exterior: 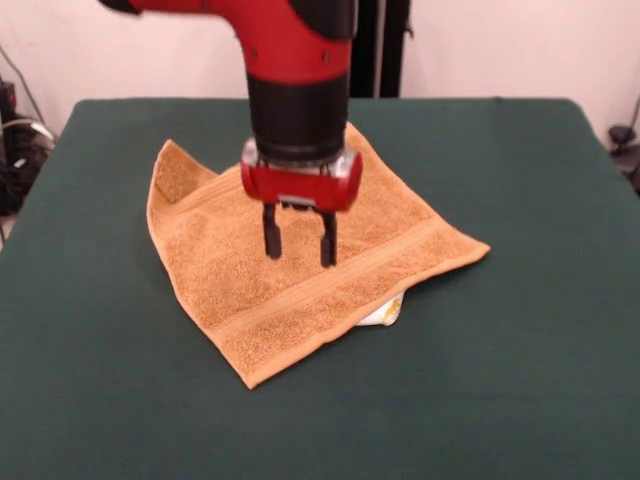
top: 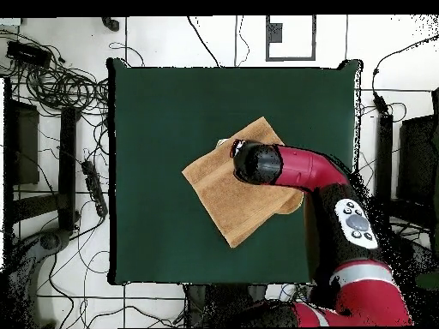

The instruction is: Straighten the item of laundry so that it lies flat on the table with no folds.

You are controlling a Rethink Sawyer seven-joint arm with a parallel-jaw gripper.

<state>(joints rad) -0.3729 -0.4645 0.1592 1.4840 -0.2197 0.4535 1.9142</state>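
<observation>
Near the middle of the table [exterior: 560,300], on the dark green cloth, the orange-tan towel [exterior: 250,290] lies turned like a diamond, one corner pointing toward the front camera, another toward the robot's pedestal. Gripper [exterior: 299,240] hangs directly above the towel's centre, wrist vertical, the two black fingers [exterior: 271,232] pointing straight down and standing apart as wide as they go, nothing held. Tips sit just over the terry pile; whether they touch it, cannot tell from the front. Towel not fully flat: in the front view the upper left corner is folded over onto itself, showing a small flap, and along the lower right edge part of a separate white patterned item pokes out from under the cloth. A woven band runs across the towel just below the fingers, parallel to the near right edge. Overhead view: the red arm [top: 300,167] reaches in from the right side of that picture and covers part of the towel [top: 227,201]; the wrist hides the fingers there. Towel sits slightly off the table's [top: 154,111] centre, well clear of every table edge.
</observation>
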